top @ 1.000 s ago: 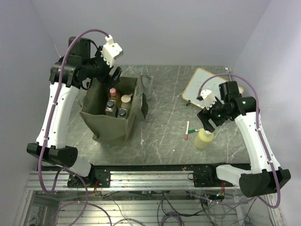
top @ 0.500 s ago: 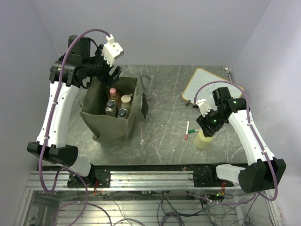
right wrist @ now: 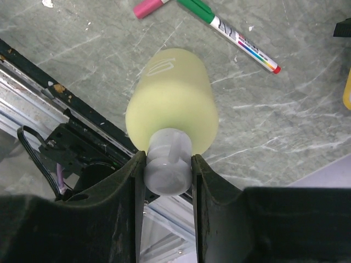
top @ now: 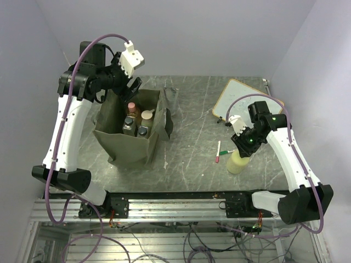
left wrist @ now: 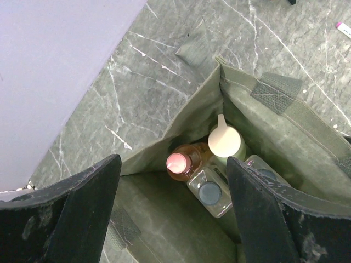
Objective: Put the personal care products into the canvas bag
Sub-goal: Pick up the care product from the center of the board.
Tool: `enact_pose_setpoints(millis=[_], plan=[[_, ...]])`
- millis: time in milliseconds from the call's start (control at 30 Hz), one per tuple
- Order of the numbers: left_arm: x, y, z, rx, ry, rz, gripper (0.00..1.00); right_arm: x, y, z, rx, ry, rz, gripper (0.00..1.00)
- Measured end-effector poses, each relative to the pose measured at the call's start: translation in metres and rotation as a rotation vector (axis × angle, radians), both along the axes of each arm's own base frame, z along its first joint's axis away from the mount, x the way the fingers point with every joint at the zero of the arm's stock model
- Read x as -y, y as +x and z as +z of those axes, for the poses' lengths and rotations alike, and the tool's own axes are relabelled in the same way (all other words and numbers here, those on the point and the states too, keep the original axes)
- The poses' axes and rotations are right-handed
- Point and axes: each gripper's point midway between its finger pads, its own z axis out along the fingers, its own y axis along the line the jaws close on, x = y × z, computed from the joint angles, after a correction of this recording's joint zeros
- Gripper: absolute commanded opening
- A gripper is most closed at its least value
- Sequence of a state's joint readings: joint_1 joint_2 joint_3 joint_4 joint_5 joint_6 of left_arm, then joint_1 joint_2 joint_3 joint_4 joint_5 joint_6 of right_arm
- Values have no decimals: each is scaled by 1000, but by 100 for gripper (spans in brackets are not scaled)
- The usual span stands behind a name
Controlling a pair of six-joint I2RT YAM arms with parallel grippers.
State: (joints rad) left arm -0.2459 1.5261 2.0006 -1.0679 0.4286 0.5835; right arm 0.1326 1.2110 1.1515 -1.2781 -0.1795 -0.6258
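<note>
1. The pale yellow-green matte plastic cylinder bottle (right wrist: 173, 101) stands upright on the grey white-veined stone-look tabletop (right wrist: 285, 126), near its front edge and well apart from the bag.
2. The right gripper (right wrist: 168, 164) has its 2 black fingers pressed against both sides of that bottle's frosted round cap.
3. A raised mark on the bottle's lower side cannot be read.
4. The boxy olive-green canvas bag (left wrist: 184, 118), coarse-woven with webbing straps, holds an amber bottle with a pink cap (left wrist: 178, 161), a beige spouted cap (left wrist: 224, 141) and a clear squarish bottle with a dark cap (left wrist: 209, 193).
5. The left gripper (left wrist: 174, 164) hangs above the bag's mouth, jaws spread wide, empty.
6. A green-capped white marker pen (right wrist: 230, 30) lies near the yellow-green bottle; its print is illegible.
</note>
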Motion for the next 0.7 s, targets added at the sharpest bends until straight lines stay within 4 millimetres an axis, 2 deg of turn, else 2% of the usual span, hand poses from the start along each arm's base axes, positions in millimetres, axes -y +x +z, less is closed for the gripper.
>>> enact_pose_setpoints(millis=[133,400,533,700], plan=[[0,0,0,3,2,-2,88,-2,-2,8,-1,13,27,0],[-2,2,1,4,1,20,90,-27,13,46,50,114,80,0],[-6,3,4,8,-6,57,92,-48,26,67,97,154,112,0],[-10,3,10,15,-22,102,95,-91,45,83,160,196,181,0]])
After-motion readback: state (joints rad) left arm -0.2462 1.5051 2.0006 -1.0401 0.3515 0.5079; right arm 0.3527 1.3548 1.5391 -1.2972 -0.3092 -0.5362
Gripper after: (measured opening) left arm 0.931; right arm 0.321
